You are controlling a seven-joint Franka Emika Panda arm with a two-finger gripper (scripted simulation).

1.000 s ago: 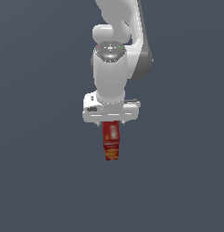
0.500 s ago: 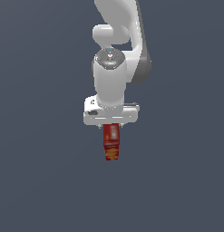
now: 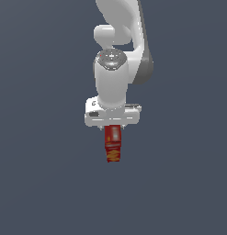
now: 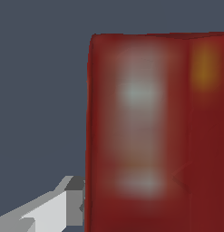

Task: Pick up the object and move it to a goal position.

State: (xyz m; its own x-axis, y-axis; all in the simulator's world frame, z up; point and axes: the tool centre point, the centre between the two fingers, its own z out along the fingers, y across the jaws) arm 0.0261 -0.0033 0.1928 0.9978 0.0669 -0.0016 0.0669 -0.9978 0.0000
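The white claw points down and holds the red box by its top end. Only the tips of the two fingers can be seen in the exterior view, because the wide white body of the claw and the box cover the rest. In the wrist view one grey-white finger shows, and its tip touches the side of the box. The other finger is cut off by the edge of that picture.

The box stands upright under the claw. It is thinner than the claw. It has a pale patch near the top and orange-yellow squares near the bottom. The print is too blurry to read. In the wrist view the box is very close and fuzzy, and it runs off the picture on two sides.

Above the claw is the fat white arm. Its top is cut off by the picture's upper edge.

All around is plain dark grey-blue. The box still stands on the ground.
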